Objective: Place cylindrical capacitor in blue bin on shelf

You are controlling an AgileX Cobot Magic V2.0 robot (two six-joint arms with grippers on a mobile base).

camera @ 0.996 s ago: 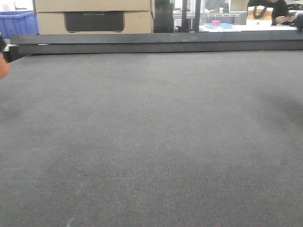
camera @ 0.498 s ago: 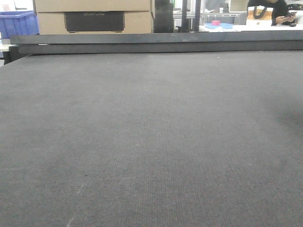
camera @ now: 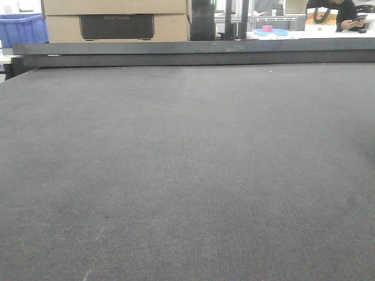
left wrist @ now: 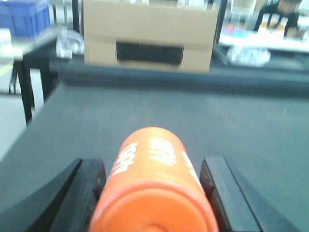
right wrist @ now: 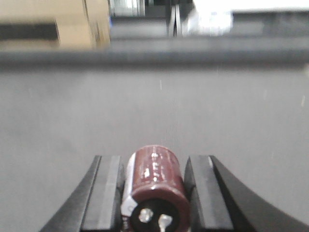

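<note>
In the left wrist view my left gripper (left wrist: 152,165) is shut on an orange cylindrical capacitor (left wrist: 153,193) with white print, its flat end toward the camera. It is held above the dark felt table (left wrist: 145,111). In the right wrist view my right gripper (right wrist: 154,162) is shut on a small brown cylindrical capacitor (right wrist: 157,176), its two metal leads facing the camera, above the same felt (right wrist: 154,106). Neither gripper shows in the front view. The stainless steel shelf is out of view. A blue crate (camera: 22,28) stands far back left, also in the left wrist view (left wrist: 26,17).
The felt table (camera: 187,175) fills the front view, with a raised dark rail (camera: 193,52) along its far edge. A cardboard box (camera: 117,20) stands behind the rail. A person (camera: 334,14) sits at a white bench at the back right. The table's left edge (left wrist: 34,125) drops to the floor.
A small orange and dark shape at the left edge of the front view two seconds ago is gone from that view. The table looks unchanged.
</note>
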